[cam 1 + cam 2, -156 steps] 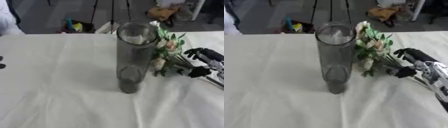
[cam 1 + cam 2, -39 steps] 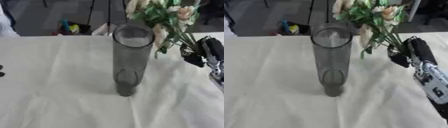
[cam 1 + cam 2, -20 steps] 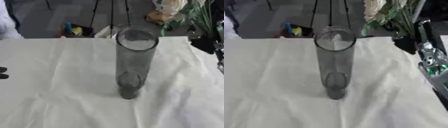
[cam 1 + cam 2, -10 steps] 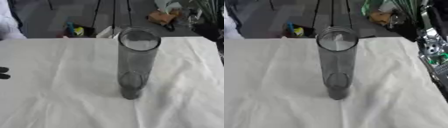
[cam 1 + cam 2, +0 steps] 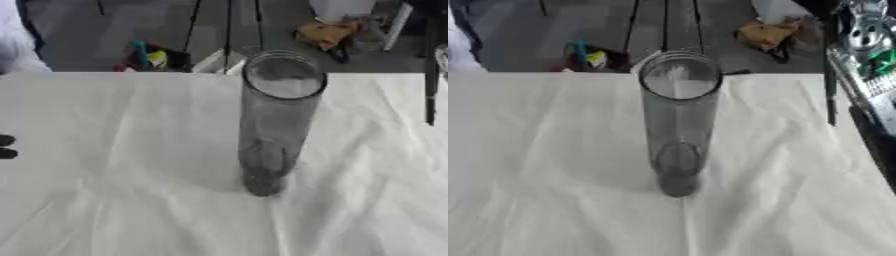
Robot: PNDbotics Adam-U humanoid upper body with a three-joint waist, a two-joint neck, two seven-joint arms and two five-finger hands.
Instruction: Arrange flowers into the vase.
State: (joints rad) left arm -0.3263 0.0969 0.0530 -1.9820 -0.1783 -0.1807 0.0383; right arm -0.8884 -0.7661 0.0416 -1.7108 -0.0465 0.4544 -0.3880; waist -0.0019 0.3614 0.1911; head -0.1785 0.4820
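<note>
So far the tall clear glass cylinder vase (image 5: 278,120) stands empty; dark stems (image 5: 830,70) hang beside it, and neither hand's grip shows.

Vase (image 5: 276,120) upright mid-table (image 5: 105,200), stems (image 5: 830,75) hanging at its right.

R arm (image 5: 868,55) raised, far right
</note>
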